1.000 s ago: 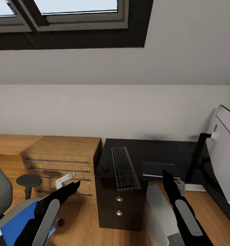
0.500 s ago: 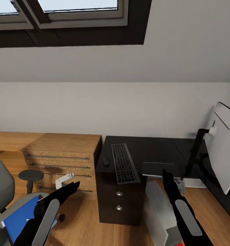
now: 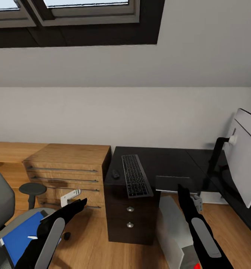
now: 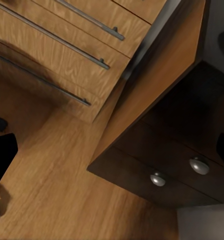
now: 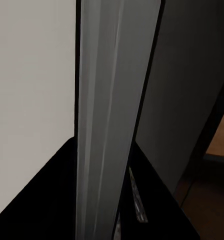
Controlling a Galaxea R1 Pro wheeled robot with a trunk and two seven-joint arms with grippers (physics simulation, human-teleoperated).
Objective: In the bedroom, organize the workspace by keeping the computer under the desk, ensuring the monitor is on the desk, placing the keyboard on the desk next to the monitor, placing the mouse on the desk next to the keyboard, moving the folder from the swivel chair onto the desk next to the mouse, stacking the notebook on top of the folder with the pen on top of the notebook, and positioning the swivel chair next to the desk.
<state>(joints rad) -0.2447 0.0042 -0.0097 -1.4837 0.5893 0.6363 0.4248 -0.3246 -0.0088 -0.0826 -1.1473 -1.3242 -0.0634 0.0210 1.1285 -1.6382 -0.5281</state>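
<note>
The left claw [image 3: 71, 197], its grip state hard to tell, hangs just above and beyond the blue folder [image 3: 21, 239] on the swivel chair [image 3: 0, 209]; the counter [image 3: 166, 164] lies farther right.

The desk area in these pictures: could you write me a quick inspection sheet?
Surface: desk, glossy black top.
Job's things: keyboard and mouse left of it on the desk; notebook in the right gripper, over the desk; monitor at right, seen from behind; blue folder with pen on the swivel chair; computer under the desk.
Clutter: nothing seen.
Grippers: left gripper holds nothing, right gripper holds the notebook; opening unclear.
Cables: nothing seen.
Surroundings: oak cabinet, skylight.
</note>
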